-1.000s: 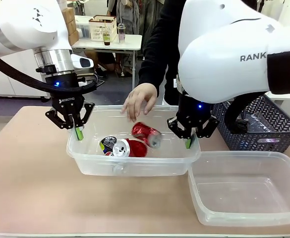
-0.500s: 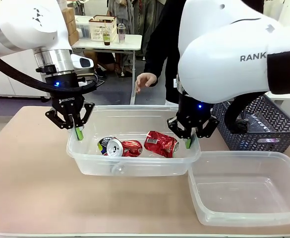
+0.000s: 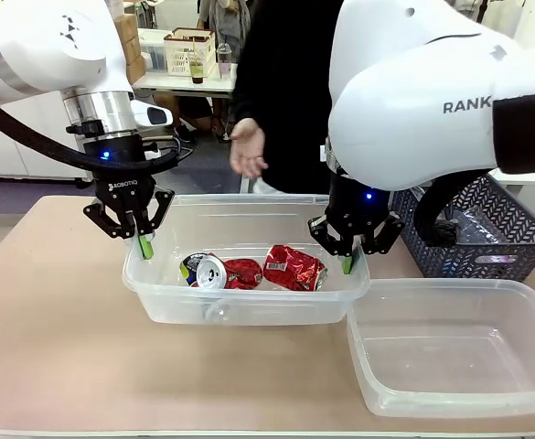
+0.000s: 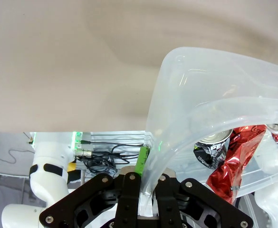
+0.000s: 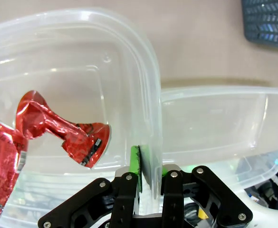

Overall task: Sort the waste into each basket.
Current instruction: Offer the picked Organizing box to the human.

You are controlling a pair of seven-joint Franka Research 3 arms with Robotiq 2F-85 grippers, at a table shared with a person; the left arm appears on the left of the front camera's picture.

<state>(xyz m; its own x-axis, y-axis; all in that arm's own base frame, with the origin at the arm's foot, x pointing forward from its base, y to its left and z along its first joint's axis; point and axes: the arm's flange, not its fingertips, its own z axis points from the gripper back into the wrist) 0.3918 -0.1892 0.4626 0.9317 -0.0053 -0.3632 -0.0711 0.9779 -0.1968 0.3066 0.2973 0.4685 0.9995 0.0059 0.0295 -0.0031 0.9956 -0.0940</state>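
A clear plastic basket (image 3: 249, 302) is held up above the table, gripped at both ends. My left gripper (image 3: 144, 245) is shut on its left rim, and my right gripper (image 3: 347, 263) is shut on its right rim. Inside lie a crushed red can (image 3: 294, 267), another red can (image 3: 242, 273) and a can with a silver top (image 3: 210, 272). In the left wrist view my left gripper (image 4: 147, 187) pinches the basket wall (image 4: 200, 80), with the cans (image 4: 229, 161) beyond. In the right wrist view my right gripper (image 5: 147, 166) clamps the rim (image 5: 143, 71) beside a crushed red can (image 5: 62, 133).
A second clear basket (image 3: 450, 352) stands with nothing in it at the front right, touching the first. A dark lattice basket (image 3: 486, 229) sits at the back right. A person stands across the table with one hand (image 3: 247, 151) raised well above the held basket.
The person's hand let a red can drop into the held basket, where it settled to the right of the others, and then drew back and up. Neither gripper moved.
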